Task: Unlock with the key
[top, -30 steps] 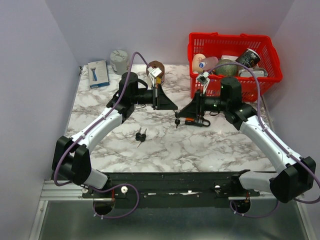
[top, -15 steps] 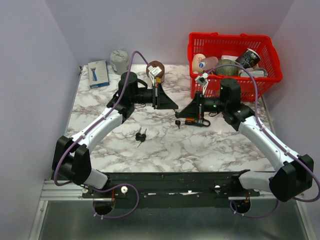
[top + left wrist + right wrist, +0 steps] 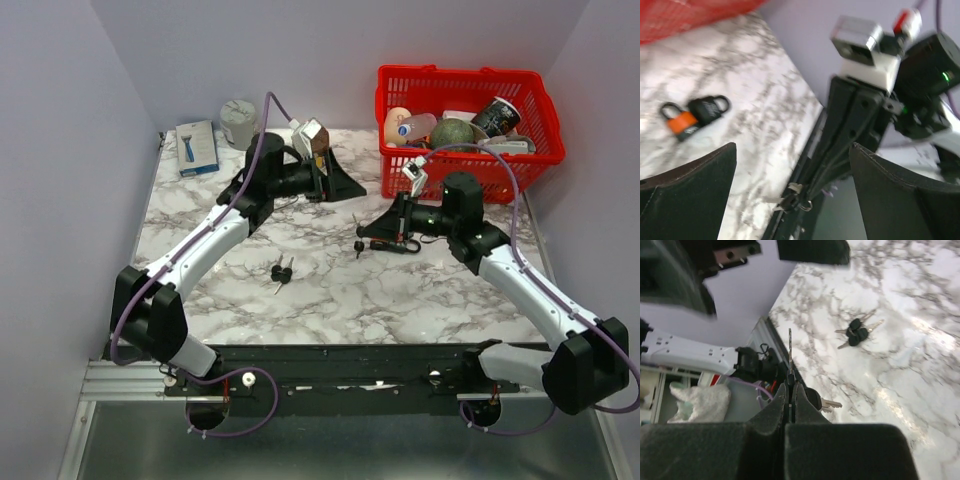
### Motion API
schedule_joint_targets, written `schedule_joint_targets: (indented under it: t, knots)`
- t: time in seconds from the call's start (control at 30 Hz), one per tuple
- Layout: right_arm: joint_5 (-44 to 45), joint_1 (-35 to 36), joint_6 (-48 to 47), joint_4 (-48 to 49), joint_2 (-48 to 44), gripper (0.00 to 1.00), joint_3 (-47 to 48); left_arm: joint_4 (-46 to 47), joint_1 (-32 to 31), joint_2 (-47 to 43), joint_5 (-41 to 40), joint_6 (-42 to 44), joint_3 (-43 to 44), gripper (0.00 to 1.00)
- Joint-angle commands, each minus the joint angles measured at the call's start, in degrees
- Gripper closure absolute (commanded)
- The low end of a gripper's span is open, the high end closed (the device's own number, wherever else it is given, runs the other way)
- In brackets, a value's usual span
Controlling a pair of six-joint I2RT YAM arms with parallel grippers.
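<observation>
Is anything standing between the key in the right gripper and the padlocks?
Nothing visible. The right gripper pinches the key; only bare marble lies between it and the two padlocks. The open left gripper is aside.

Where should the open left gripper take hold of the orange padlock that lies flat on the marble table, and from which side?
Take the orange padlock by its blocky body, from above, closing across the two long sides. It lies flat on the marble table, but only one of those sides looks free. The thin shackle would likely slip, and the black padlock lies close by the other long side.
</observation>
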Motion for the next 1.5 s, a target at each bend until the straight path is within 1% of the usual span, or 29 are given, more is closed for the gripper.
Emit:
schedule_joint_targets:
  t: [0.0,0.07,0.1,0.13,0.17,0.2,0.23,0.27,0.3,0.33,0.4,0.47,0.6,0.8,0.9,0.93,1.1,1.17,1.23,1.47]
  knots:
    - [13.0,-3.3,3.7,1.9,-5.2,0.99,-4.9,-15.6,-1.0,5.6,-20.3,4.9,6.8,0.01]
    - [16.3,-6.2,5.7,1.9,-9.0,0.99,-7.0,-18.8,-1.9,7.5,-24.7,4.2,8.0,0.01]
    - [20.5,-7.4,6.2,0.8,-10.5,0.99,-7.6,-19.5,-3.3,9.5,-25.8,4.2,8.3,0.03]
    - [22.8,-8.6,6.1,-2.3,-11.9,0.99,-8.1,-21.7,-4.1,10.6,-27.6,3.8,9.2,0.02]
    - [25.0,-9.0,5.4,-4.4,-15.0,0.99,-7.9,-22.9,-4.8,11.9,-28.9,3.7,9.8,0.02]
    - [29.9,-9.1,4.5,-6.3,-16.4,0.99,-7.7,-23.8,-5.7,14.5,-30.8,3.8,10.4,0.03]
    - [31.8,-9.1,2.8,-9.5,-17.9,0.99,-7.1,-26.0,-7.1,16.0,-31.8,4.1,12.2,0.04]
    - [33.4,-9.1,2.2,-10.6,-19.2,0.99,-7.0,-27.3,-8.0,17.8,-32.5,4.4,13.4,0.05]
    - [35.9,-9.1,1.7,-11.5,-21.6,0.99,-6.9,-28.6,-8.7,21.0,-34.1,4.7,14.7,0.06]
    - [37.1,-9.1,1.6,-12.6,-22.7,0.99,-6.9,-31.1,-9.9,22.9,-34.9,4.9,17.5,0.06]
    - [38.9,-9.1,1.6,-13.1,-25.3,0.99,-7.5,-33.1,-10.6,27.8,-35.2,3.9,19.8,0.08]
    - [39.5,-9.1,2.1,-13.2,-26.6,0.99,-7.9,-34.8,-11.3,30.6,-35.0,3.0,22.7,0.09]
    - [39.6,-9.1,3.1,-13.7,-28.3,0.99,-8.7,-39.3,-12.4,37.5,-37.4,3.1,28.4,0.13]
    - [39.8,-9.1,3.7,-13.7,-30.5,0.99,-10.0,-41.2,-14.2,43.0,-39.3,3.1,32.5,0.14]
    - [39.7,-9.1,3.7,-13.8,-30.9,0.99,-10.0,-43.3,-14.9,45.9,-40.6,3.9,36.3,0.14]
    - [39.8,-9.1,3.7,-13.8,-31.0,0.99,-10.0,-44.0,-15.1,46.5,-40.6,4.1,37.9,0.14]
    - [39.4,-9.1,3.8,-13.8,-31.0,0.99,-10.3,-42.9,-15.9,48.4,-40.1,4.1,39.1,0.14]
    - [39.6,-9.1,3.9,-13.7,-31.2,0.99,-10.4,-44.7,-16.2,49.5,-40.9,4.8,40.6,0.15]
    - [39.8,-9.1,3.9,-13.8,-31.2,0.99,-10.4,-47.1,-16.4,51.0,-41.6,5.3,41.7,0.17]
    - [40.3,-9.1,3.8,-14.1,-31.1,0.99,-10.4,-49.8,-17.6,53.7,-42.2,6.6,45.2,0.25]
